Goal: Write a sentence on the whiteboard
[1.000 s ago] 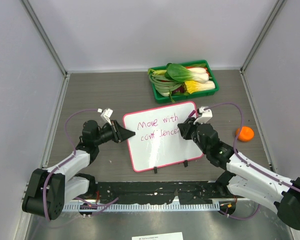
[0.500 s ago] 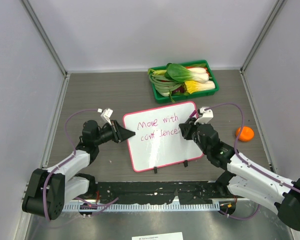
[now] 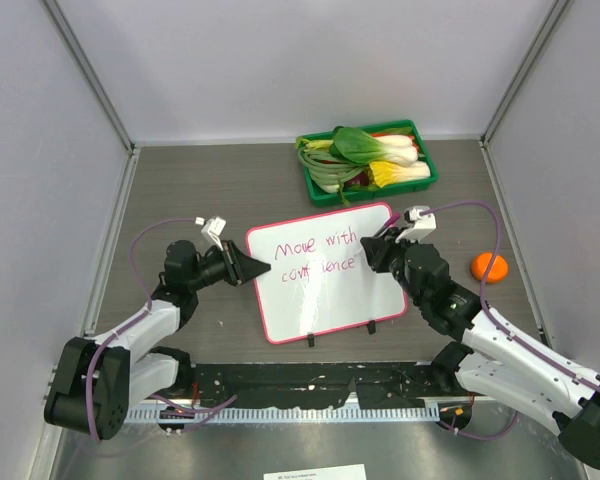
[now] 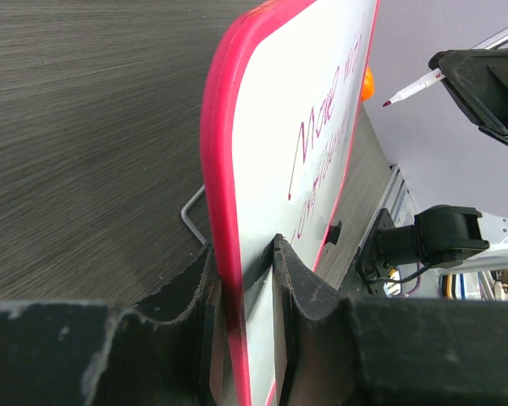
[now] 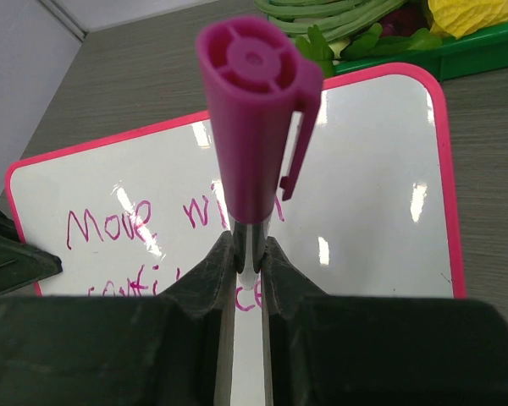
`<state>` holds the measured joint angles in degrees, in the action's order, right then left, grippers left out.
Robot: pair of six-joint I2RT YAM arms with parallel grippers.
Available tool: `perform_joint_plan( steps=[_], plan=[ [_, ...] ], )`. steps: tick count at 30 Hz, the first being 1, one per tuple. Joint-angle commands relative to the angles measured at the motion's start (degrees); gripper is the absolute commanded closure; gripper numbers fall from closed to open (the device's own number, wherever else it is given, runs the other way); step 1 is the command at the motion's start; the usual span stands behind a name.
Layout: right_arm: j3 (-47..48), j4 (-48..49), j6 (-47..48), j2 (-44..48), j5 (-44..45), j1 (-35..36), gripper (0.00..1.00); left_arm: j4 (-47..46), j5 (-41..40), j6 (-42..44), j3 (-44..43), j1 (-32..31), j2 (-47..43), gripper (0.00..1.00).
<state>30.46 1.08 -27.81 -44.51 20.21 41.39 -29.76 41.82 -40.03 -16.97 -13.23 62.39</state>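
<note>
Top external view: the whiteboard (image 3: 320, 275), a glossy white rectangle in a smooth pink-red frame with rounded corners and two small black feet at its near edge, sits between the arms on the grey wood-grain table (image 3: 180, 190). Handwritten magenta lines read "Move with confidence". The left gripper (image 3: 255, 267) pinches the board's left frame edge between its black wedge-shaped fingers. The right gripper (image 3: 377, 250) is pressed together on a marker (image 5: 252, 127), a magenta cylinder with a spoked cap end and a clip, at the board's right side. The marker's fine tip appears just off the surface. Behind, a green plastic tray (image 3: 400, 188) holds leafy vegetables, and a round orange object (image 3: 489, 266) lies to the right.
</note>
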Motion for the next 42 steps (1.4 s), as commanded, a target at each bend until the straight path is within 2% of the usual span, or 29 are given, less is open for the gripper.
perform_joint_plan(
  steps=[1, 24, 42],
  plan=[
    [2.33, 1.03, 1.09, 0.22, -0.34, -0.34, 0.99, 1.98, -5.61, 6.11, 1.06, -0.21, 0.54, 1.00],
    [0.48, 0.50, 0.30, 3.03, 0.62, -4.56, 0.99, 1.98, -5.61, 6.19, 1.06, -0.13, 0.63, 1.00],
    [-2.59, 3.49, 1.18, -0.49, -0.17, -4.91, 0.99, 1.37, -5.35, 5.84, 1.06, -0.13, 1.16, 1.00]
  ],
)
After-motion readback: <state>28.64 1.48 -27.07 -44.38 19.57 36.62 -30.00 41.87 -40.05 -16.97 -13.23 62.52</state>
